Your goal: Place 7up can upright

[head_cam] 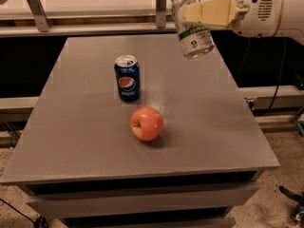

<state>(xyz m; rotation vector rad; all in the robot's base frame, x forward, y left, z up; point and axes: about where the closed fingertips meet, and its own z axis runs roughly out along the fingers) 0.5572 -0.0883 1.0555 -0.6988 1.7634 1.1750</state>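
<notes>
A: Tabletop [76, 137], L to R?
B: Pepsi can [127, 78] is standing upright; apple [147, 123] is lying nearer the front.
A: 7up can [194, 39]?
B: It's hanging above the rear-right, slightly tilted; the pincer [190, 14] is clamping it from the right.

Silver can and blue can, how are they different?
The silver can is up in the air, held by the gripper over the table's far right side; the blue can stands on the table. The silver can leans a bit; the blue can is upright. The silver can has green markings; the blue can has a red, white and blue logo. Both look about the same size and shape.
</notes>
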